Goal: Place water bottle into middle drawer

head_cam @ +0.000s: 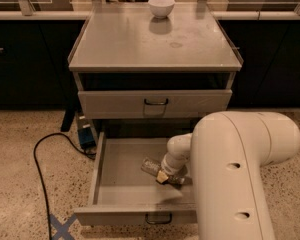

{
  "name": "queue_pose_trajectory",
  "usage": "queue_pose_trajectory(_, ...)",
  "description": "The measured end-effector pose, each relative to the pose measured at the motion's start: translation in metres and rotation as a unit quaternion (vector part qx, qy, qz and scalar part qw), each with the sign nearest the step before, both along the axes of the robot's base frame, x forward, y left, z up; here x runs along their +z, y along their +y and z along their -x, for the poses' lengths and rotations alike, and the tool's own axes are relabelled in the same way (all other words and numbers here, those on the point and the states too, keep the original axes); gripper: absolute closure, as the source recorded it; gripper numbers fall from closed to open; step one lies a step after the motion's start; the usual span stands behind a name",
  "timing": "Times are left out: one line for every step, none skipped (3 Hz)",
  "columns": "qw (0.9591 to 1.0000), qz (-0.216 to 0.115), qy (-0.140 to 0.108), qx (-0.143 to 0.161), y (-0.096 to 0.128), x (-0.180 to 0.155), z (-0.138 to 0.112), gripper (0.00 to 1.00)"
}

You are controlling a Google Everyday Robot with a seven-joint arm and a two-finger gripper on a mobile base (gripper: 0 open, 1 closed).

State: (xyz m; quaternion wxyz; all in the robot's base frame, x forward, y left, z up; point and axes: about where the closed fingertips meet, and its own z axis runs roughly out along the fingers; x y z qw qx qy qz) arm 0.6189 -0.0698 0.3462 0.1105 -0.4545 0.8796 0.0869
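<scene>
Water bottle [151, 165] lies in middle drawer [117, 159]; arm [240, 174] bends down, hand [165, 176] at it (grip unclear).

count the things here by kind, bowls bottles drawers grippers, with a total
bowls: 1, white bowl on the cabinet top
bottles: 1, water bottle in the open drawer
drawers: 2, middle drawer open, upper drawer shut
grippers: 1, gripper at the bottle
total: 5
</scene>
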Motion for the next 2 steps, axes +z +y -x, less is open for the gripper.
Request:
queue_pose_trajectory(1.0,0.0,0.0,0.0,0.0,0.0,0.0,0.0)
queue_pose_trajectory(1.0,0.0,0.0,0.0,0.0,0.0,0.0,0.0)
